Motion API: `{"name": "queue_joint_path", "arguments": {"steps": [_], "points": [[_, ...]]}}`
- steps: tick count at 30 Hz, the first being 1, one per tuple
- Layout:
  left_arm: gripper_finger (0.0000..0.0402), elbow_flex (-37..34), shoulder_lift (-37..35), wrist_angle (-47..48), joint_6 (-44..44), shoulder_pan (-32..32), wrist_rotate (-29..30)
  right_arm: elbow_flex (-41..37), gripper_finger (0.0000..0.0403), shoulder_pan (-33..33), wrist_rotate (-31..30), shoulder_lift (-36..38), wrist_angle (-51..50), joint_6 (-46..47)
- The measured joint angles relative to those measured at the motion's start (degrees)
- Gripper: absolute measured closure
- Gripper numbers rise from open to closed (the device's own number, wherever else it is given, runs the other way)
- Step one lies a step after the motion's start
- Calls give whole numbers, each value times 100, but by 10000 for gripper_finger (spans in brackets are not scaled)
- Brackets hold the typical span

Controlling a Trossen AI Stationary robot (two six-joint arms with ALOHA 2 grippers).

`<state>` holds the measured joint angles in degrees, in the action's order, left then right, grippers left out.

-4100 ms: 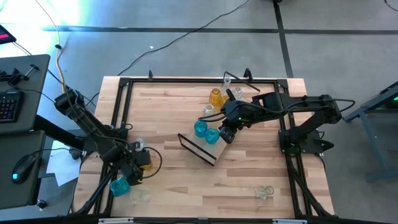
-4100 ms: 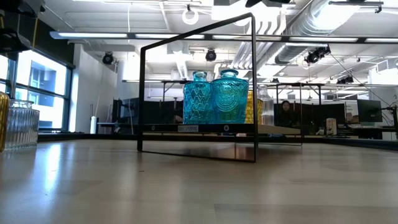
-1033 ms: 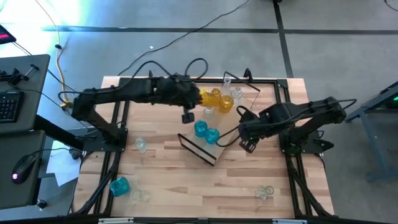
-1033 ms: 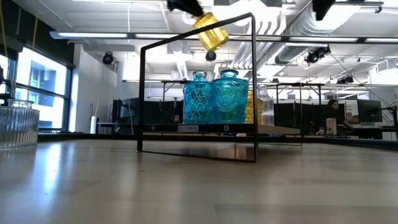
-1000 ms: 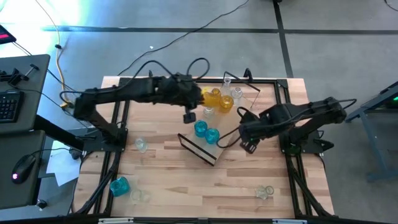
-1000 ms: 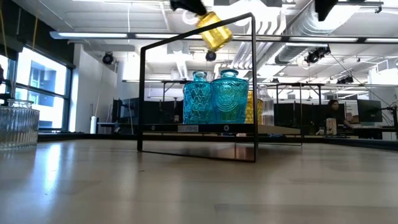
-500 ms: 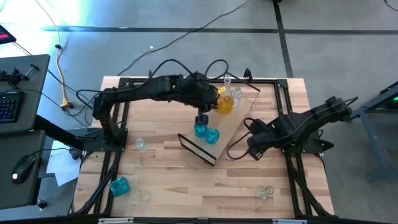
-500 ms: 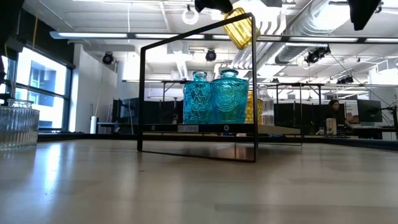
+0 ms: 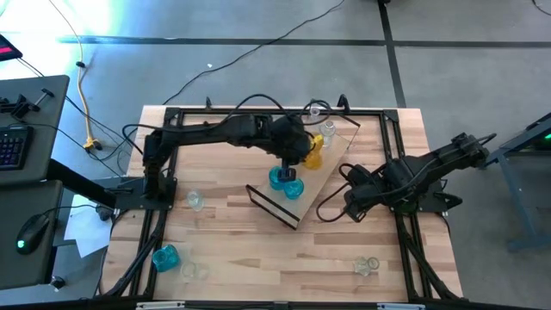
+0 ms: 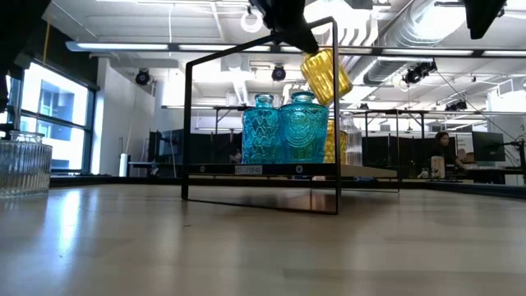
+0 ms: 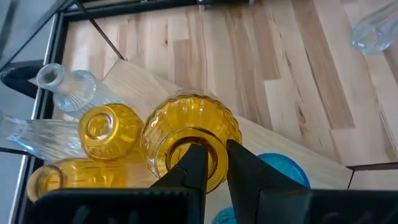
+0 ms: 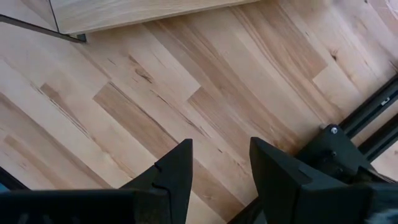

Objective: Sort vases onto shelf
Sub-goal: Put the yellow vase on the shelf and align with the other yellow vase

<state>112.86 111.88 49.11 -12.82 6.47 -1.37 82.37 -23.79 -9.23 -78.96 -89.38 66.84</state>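
The shelf (image 9: 331, 168) lies slantwise in the middle of the table. On it stand two teal vases (image 9: 277, 178), amber vases (image 11: 109, 127) and clear vases (image 11: 65, 87). My left gripper (image 9: 300, 151) is above the shelf, shut on an amber vase (image 10: 326, 76) that hangs over the teal ones. In the left wrist view this vase (image 11: 193, 134) shows from above, mouth toward the camera. My right gripper (image 12: 221, 168) is open over bare tabletop to the right of the shelf (image 12: 124, 12), pointing down, with nothing between its fingers. My left gripper holds the amber vase by the rim of its mouth (image 11: 211, 152). One finger (image 11: 194, 167) is inside the mouth and the other (image 11: 242, 168) outside the neck. The fingers come slanting down from the table's left. The vase hangs tilted below them, clear of the shelf.
Loose vases stand on the tabletop: a clear one (image 9: 195, 200) at the left, a teal one (image 9: 164, 257) and a clear one (image 9: 188, 270) near the front left corner, a clear one (image 9: 368, 265) at the front right. Black rails (image 9: 258, 111) frame the table.
My left gripper has carried the amber vase toward the table's right and up, from the tabletop at the left to above the vases on the shelf. The vase stood on the tabletop before and now hangs tilted and clear. My right arm has drawn back slightly toward the right edge.
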Motion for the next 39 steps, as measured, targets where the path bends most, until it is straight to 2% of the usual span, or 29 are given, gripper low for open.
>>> {"name": "queue_joint_path", "arguments": {"steps": [14, 24, 39], "points": [[369, 0, 372, -473, -28, -14, -133, 7, 263, 0, -39, 0, 36, -43], [369, 0, 379, -368, -7, 106, -140, 7, 263, 0, -103, 0, 95, -43], [369, 0, 855, -303, 27, 150, -183, 7, 263, 0, -125, -2, 186, -41]]}}
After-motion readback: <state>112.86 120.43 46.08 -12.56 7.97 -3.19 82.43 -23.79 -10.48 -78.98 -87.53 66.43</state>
